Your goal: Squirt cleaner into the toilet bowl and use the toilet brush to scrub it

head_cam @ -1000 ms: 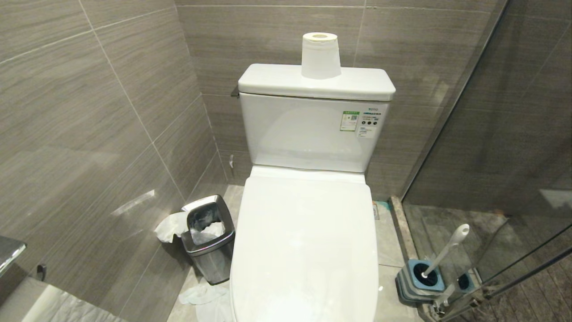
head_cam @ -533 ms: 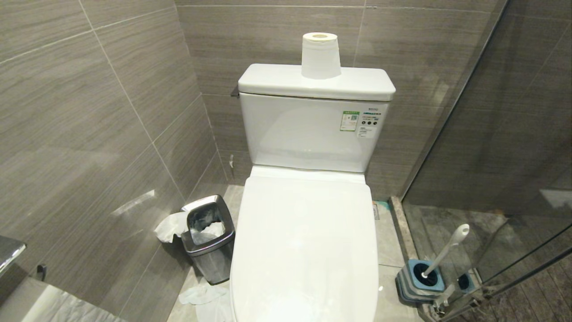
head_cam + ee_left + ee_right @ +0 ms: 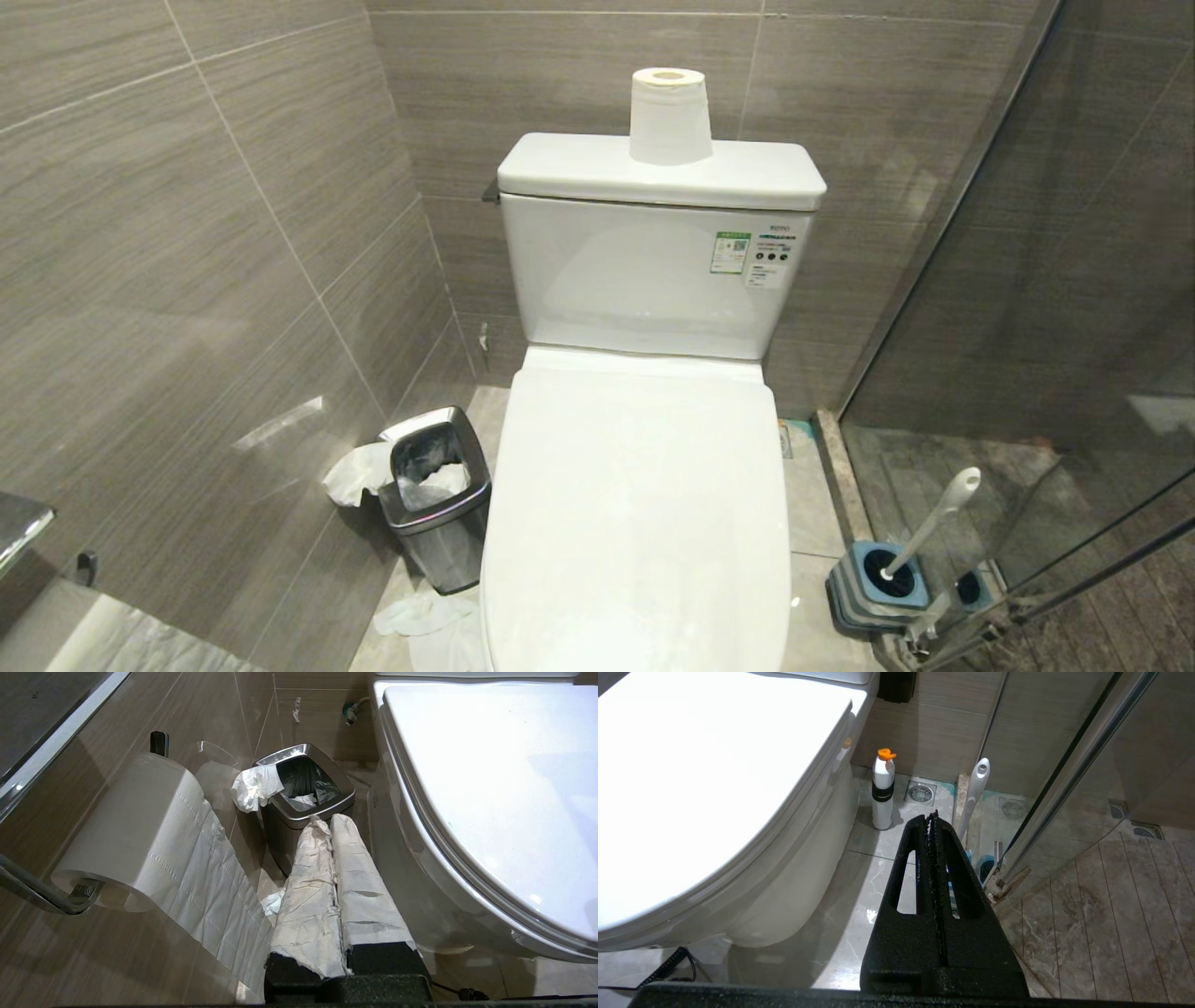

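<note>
The toilet bowl [image 3: 644, 523] is hidden under its closed white lid, so the inside of the bowl cannot be seen in any view, and its front edge is cut off at the bottom of the head view. Neither arm shows in the head view. The toilet brush [image 3: 929, 523] stands on the floor to the right of the toilet, close against the glass shower partition [image 3: 1027, 280]; its black bristle head is sunk in the square blue-grey holder [image 3: 878, 583] and only the slanted white handle with its rounded tip shows. In the right wrist view the holder is mostly hidden behind the right gripper [image 3: 932, 816]. A white bottle with an orange cap [image 3: 883, 788] stands on the floor beside the toilet's base, near a floor drain [image 3: 920, 792]; its label cannot be read.

The toilet is glossy white, its tank carrying a green-white sticker [image 3: 730, 252] and a toilet paper roll [image 3: 668, 117] upright on top.

The left gripper [image 3: 327, 821], its fingers wrapped in white paper, is closed with the fingers pressed together and holds nothing; it sits low beside the toilet, near the small steel bin [image 3: 434, 495] with tissue hanging over its rim. The right gripper is likewise closed and empty, low on the toilet's other side.
</note>
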You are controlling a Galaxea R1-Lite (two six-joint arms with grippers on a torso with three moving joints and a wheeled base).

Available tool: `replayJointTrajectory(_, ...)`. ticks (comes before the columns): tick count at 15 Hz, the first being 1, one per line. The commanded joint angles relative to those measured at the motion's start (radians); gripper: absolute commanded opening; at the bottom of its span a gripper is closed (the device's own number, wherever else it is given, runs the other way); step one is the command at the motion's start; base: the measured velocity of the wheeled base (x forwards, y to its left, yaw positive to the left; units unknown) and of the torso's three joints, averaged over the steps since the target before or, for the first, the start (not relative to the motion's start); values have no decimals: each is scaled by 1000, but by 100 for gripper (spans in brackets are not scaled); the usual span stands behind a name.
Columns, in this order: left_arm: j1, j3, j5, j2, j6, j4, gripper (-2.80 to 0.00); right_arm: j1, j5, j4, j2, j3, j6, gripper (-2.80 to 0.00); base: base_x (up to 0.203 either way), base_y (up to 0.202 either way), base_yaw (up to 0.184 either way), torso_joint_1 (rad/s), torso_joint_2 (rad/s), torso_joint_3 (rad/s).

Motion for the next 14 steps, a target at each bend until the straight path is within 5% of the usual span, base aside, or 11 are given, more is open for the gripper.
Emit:
replayJointTrajectory(1,0,3,0,2,1,0,-280,0,1,0,0,-1,0,-280,0,0,0,0,0,0)
replayJointTrajectory(14,0,3,0,2,1,0,-280,0,1,0,0,-1,0,-280,0,0,0,0,0,0)
